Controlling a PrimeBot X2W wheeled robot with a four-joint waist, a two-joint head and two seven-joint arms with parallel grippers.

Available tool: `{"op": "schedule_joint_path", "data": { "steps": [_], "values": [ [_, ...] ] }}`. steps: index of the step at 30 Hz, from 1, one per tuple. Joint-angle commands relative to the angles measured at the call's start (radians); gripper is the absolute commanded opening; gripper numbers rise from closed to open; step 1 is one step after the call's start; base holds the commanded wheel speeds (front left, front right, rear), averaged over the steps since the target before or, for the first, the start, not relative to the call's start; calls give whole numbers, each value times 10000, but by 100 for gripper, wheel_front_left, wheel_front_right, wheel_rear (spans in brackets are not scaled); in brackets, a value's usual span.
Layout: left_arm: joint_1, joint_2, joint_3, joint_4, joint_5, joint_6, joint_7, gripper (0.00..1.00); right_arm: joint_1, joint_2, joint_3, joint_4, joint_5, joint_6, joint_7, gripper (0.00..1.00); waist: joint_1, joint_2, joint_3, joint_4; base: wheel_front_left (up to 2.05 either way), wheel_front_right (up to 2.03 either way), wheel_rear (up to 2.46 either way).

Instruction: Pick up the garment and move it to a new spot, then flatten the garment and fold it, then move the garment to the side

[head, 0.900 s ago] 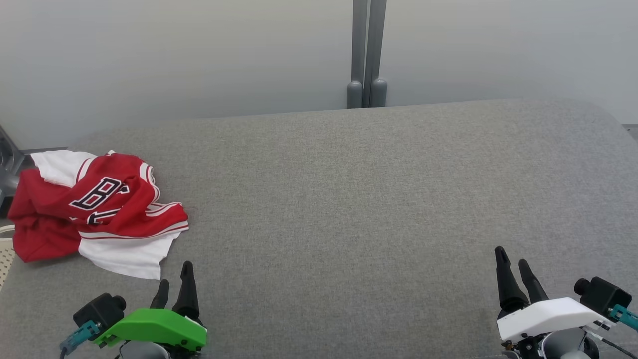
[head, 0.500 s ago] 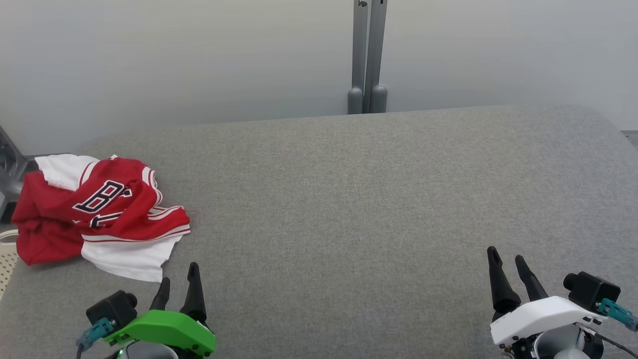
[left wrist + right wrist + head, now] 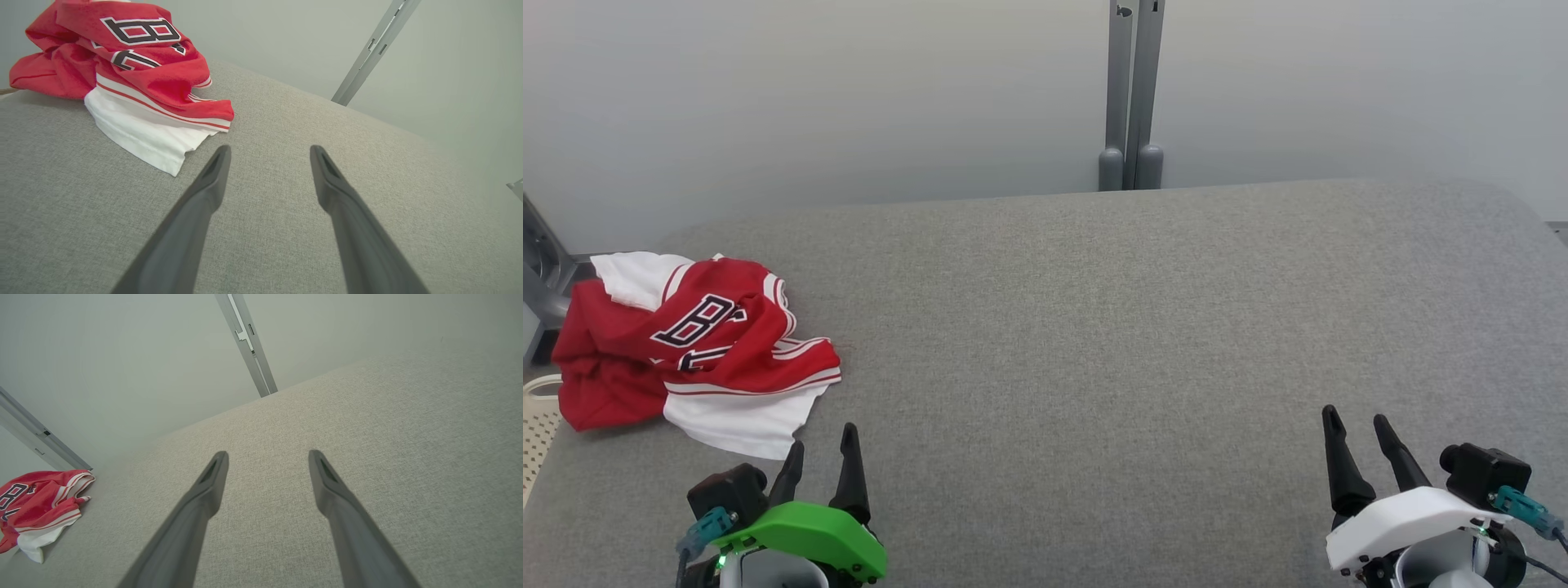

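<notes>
The garment [image 3: 694,351] is a crumpled red and white jersey with dark lettering, lying in a heap at the left end of the grey fabric table [image 3: 1094,327]. It also appears in the left wrist view as the garment [image 3: 135,73] and small at the lower left of the right wrist view, garment [image 3: 36,506]. My left gripper [image 3: 823,437] stands open just below and right of the jersey's white hem, empty and apart from it; left gripper [image 3: 269,151]. My right gripper [image 3: 1356,418] is open and empty at the lower right, far from the cloth; right gripper [image 3: 267,455].
A grey metal post [image 3: 1131,90] stands against the pale wall behind the table's far edge. A pale perforated basket [image 3: 538,416] peeks out at the left edge beside the table. Another grey frame piece [image 3: 539,261] rises behind the jersey.
The whole picture has shifted, so the camera moved. My left gripper has crept up and slightly right, closer to the jersey's hem. The jersey lies as before.
</notes>
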Motion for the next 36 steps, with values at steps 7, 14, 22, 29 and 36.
{"op": "schedule_joint_path", "data": {
  "steps": [7,14,22,29,36],
  "values": [
    [-219,229,-306,-39,760,253,-214,100,-166,-65,46,2,-915,5,-107,100,0,-1,-84,44,0,0,0],
    [-234,334,-486,4,1189,400,-368,100,-244,-70,134,-11,-1606,5,-65,100,0,-1,-158,125,0,0,0],
    [-192,450,-696,54,1632,569,-520,100,-269,-78,243,19,-2330,5,8,100,0,-1,-215,278,0,0,0],
    [-178,591,-831,94,2015,726,-652,100,-303,-84,266,22,-2956,5,35,100,0,-1,-260,376,0,0,0],
    [-143,617,-918,159,2213,891,-743,100,-318,-87,325,66,-3443,6,17,100,0,-1,-317,431,0,0,0]
  ]
}}
